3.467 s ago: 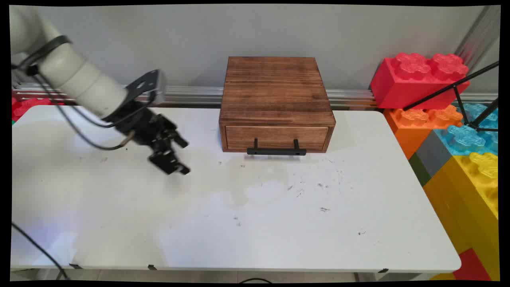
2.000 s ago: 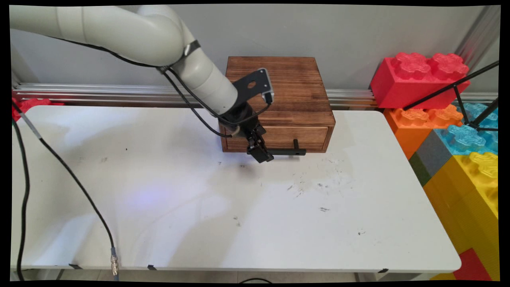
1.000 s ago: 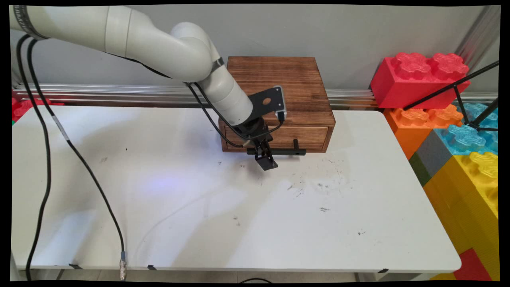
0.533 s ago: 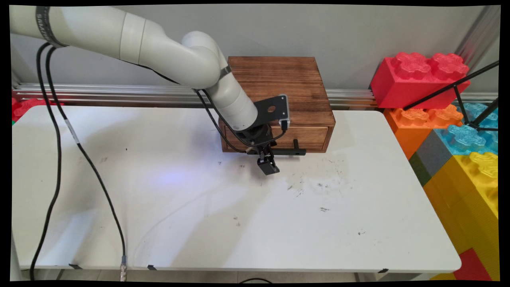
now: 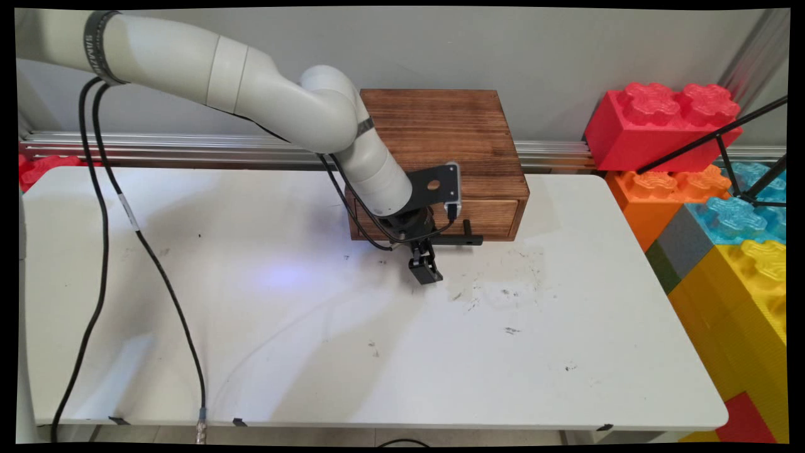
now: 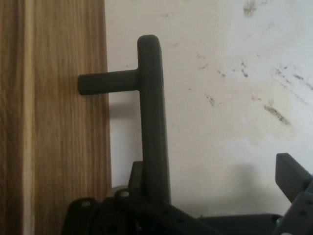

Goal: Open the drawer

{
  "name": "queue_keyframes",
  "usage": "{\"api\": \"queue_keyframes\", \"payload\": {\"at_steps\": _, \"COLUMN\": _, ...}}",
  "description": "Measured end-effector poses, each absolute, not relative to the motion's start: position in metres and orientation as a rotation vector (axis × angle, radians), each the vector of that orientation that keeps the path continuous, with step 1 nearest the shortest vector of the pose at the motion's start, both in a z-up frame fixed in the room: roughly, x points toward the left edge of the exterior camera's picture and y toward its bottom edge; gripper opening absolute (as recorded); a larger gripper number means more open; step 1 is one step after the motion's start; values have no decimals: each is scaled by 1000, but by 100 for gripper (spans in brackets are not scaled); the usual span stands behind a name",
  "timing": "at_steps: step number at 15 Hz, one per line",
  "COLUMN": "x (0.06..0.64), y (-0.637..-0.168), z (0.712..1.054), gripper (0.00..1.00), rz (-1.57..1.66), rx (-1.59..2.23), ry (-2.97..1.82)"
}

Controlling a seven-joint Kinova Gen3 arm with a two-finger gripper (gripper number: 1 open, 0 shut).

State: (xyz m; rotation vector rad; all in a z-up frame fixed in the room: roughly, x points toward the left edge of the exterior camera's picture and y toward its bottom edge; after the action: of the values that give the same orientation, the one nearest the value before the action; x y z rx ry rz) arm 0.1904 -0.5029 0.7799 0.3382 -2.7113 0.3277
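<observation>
Gripper (image 5: pixel 426 267) low at drawer front of wooden box (image 5: pixel 440 135), over table (image 5: pixel 314 327). Fingers spread wide, 1 either side of black bar handle (image 6: pixel 152 117), apparently straddling, nothing clamped. Handle stands off drawer (image 6: pixel 54 122) on posts, leaving finger room.

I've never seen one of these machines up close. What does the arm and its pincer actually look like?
The arm is a chain of thick, rounded, off-white tube segments with smooth elbow-like joints; one dark band near its upper end carries lettering. Black cables hang from it in long loops. At the wrist sits a flat black bracket with a round hole. The pincer is small, black and angular, built from jointed links.
</observation>
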Motion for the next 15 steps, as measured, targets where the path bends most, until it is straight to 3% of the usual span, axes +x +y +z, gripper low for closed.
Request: {"api": "queue_keyframes", "payload": {"at_steps": 15, "x": 178, "y": -498, "z": 760, "gripper": 100, "rz": 311, "rx": 313, "ry": -2700}}
